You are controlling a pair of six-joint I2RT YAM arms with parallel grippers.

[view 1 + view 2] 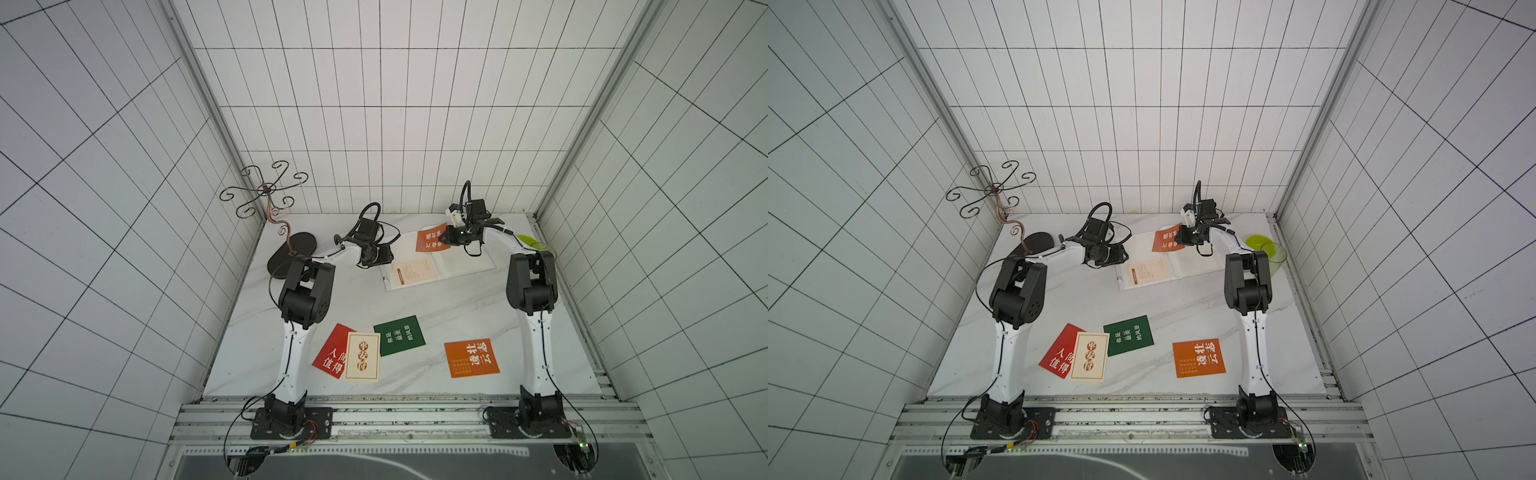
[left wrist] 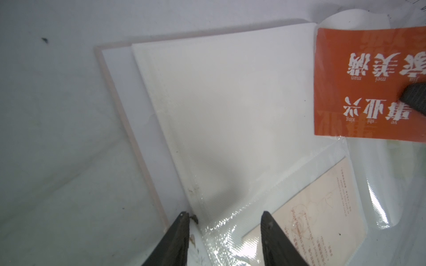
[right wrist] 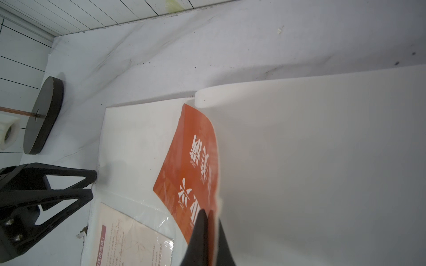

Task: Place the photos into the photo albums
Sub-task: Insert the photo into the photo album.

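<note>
We've got an orange paper card (image 1: 430, 241) with white characters, a white-paged album (image 1: 457, 266), a red card (image 1: 330, 351) lettered white, a cream card (image 1: 363, 356) bordered gold, a dark green card (image 1: 400, 335), a grey-veined white worktop (image 1: 415, 307).

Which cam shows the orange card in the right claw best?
Left wrist: the orange card faces the lens, print sharp and large, though cropped at the frame edge. Right wrist shows it foreshortened and curled, pinched in the right claw. In both top views it is small, over the open photo album.
</note>
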